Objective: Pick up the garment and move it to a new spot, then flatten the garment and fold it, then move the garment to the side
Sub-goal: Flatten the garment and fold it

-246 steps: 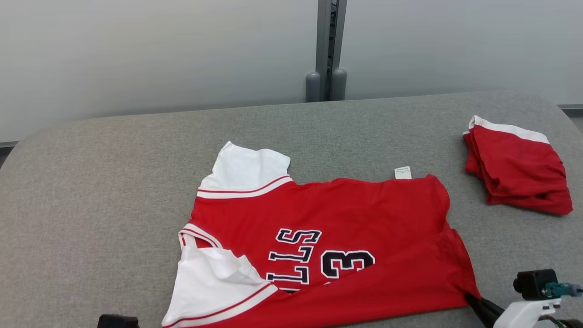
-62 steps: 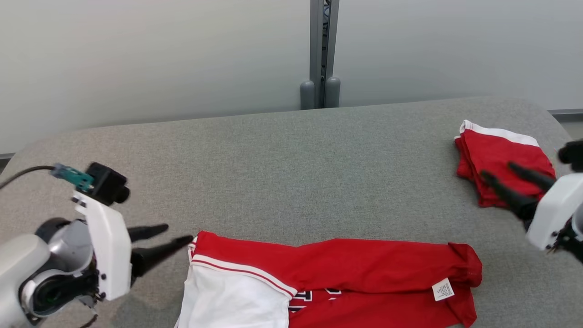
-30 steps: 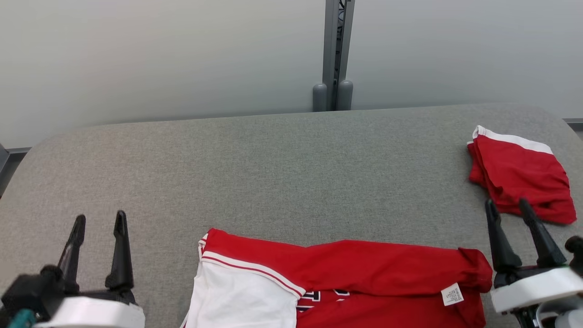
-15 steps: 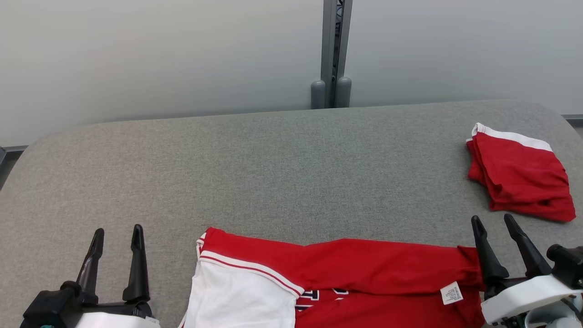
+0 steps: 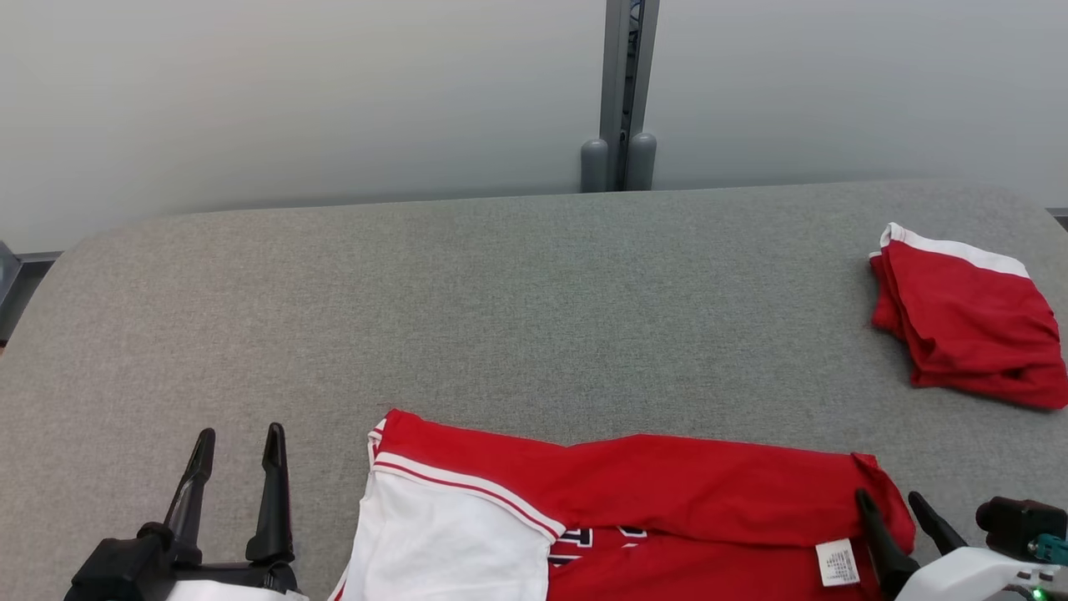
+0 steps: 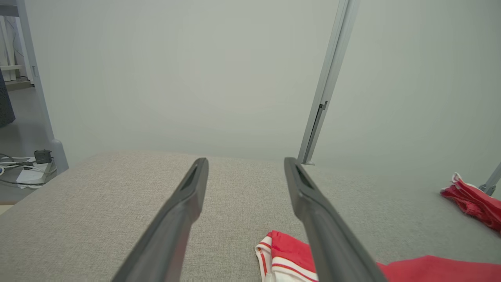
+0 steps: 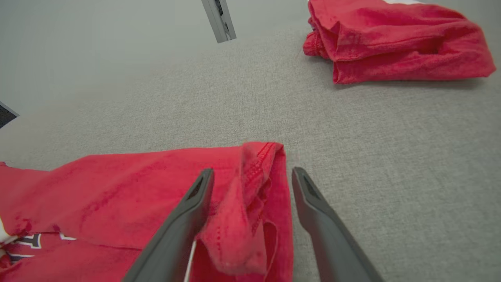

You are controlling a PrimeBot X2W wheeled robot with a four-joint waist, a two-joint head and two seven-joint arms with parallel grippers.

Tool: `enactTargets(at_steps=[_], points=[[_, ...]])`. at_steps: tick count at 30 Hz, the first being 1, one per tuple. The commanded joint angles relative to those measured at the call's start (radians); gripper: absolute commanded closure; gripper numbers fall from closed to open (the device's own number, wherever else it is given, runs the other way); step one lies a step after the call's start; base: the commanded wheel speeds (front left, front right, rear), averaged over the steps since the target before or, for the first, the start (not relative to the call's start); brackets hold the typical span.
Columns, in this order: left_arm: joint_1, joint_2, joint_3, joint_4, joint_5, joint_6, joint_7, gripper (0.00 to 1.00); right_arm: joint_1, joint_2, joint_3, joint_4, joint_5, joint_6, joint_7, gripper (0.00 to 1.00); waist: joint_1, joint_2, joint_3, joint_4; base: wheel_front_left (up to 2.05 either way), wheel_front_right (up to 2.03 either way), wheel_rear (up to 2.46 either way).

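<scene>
Folded red jersey (image 5: pixel 667 484), right hand (image 5: pixel 886 497) spread over its corner

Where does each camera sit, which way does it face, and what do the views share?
Head view: on the head, facing forward and down at the grey fabric table and red-and-white jersey; open left fingers and right fingers show low.
Left wrist view: on the left wrist, facing across the table toward the pale wall, past its own fingers.
Right wrist view: on the right wrist, facing down at the jersey's red hem corner between its own fingers.
Shared: all show the folded red cloth.
</scene>
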Motion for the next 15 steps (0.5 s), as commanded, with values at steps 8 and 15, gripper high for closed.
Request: enactTargets(at_steps=[8,15], points=[[-0.028,-0.024,0.013,0.027,0.037,-0.040,-0.004,0.00,-0.051,0.006,0.034,0.168,0.087,0.000,0.010,0.00,0.0000,0.0000,0.020,0.005,0.00,0.00,0.00],[-0.050,-0.041,0.016,0.052,0.058,-0.065,-0.005,0.00,-0.099,0.035,0.089,0.315,0.183,0.000,0.050,0.00,0.0000,0.0000,0.031,0.023,0.00,0.00,0.00]])
